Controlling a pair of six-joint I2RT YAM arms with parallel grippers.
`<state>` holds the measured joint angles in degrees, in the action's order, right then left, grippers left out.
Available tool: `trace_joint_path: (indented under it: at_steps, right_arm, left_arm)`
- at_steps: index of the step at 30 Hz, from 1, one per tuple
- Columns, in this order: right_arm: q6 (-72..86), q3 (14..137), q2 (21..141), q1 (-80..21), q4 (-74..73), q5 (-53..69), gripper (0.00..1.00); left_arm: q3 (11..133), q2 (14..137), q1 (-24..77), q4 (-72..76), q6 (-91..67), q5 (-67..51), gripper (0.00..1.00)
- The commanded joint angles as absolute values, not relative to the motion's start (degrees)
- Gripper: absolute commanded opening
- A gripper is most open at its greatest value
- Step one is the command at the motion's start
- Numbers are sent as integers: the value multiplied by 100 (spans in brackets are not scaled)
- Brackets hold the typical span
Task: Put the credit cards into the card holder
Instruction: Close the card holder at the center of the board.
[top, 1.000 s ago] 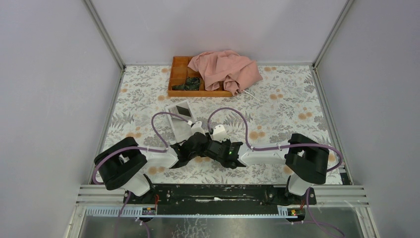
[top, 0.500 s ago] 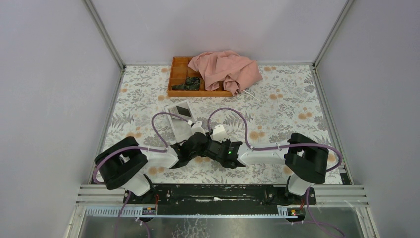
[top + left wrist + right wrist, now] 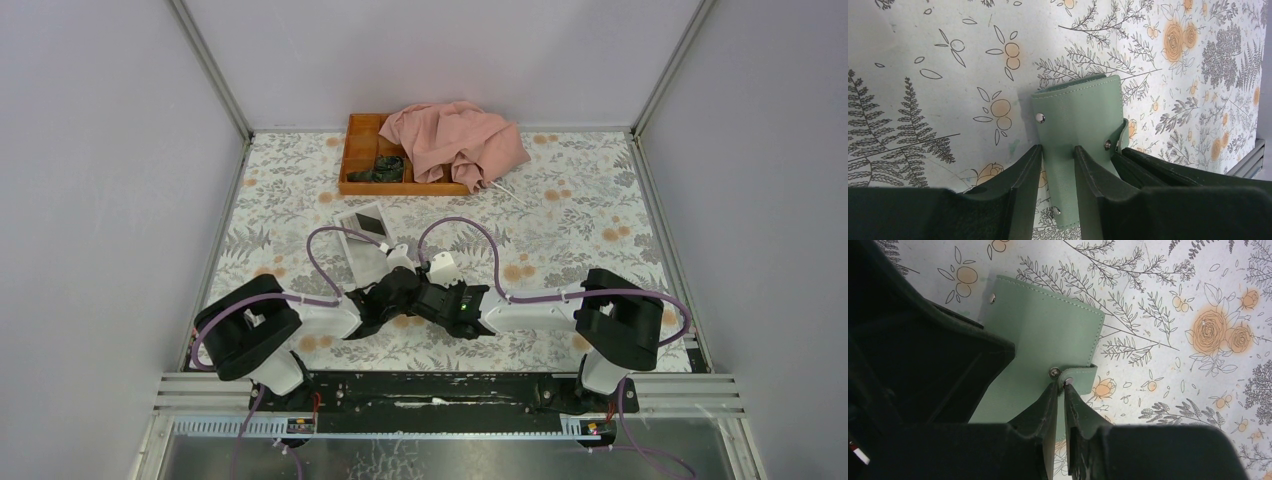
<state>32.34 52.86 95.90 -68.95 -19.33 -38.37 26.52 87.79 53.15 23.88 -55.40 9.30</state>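
The card holder (image 3: pixel 1078 112) is a dull grey-green folded case with metal snaps, held just above the floral table. My left gripper (image 3: pixel 1058 162) is part open at its lower part, one finger on each side. My right gripper (image 3: pixel 1060 390) is shut on the case's small strap tab (image 3: pixel 1079 376) next to a snap; the case body (image 3: pixel 1043 330) lies to the left of it. In the top view both grippers (image 3: pixel 415 293) meet at the table's near middle and hide the case. No credit cards show in any view.
A white open-topped box (image 3: pixel 365 238) lies just beyond the grippers, to their left. An orange wooden tray (image 3: pixel 362 160) stands at the back with a pink cloth (image 3: pixel 455 140) heaped over its right side. Grey walls enclose the table.
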Motion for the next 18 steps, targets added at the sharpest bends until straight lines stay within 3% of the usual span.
trace_joint_path:
  at_steps: [1, 18]
  right_arm:
    - [3131, 5896, 9672, -6874, -1376, -4016, 16]
    - [2991, 6051, 9721, -6858, -1188, -3971, 17]
  left_arm:
    - [2800, 9022, 5721, 2346, -5528, 937, 38]
    - [2660, 8918, 5764, 2368, -5652, 1035, 34]
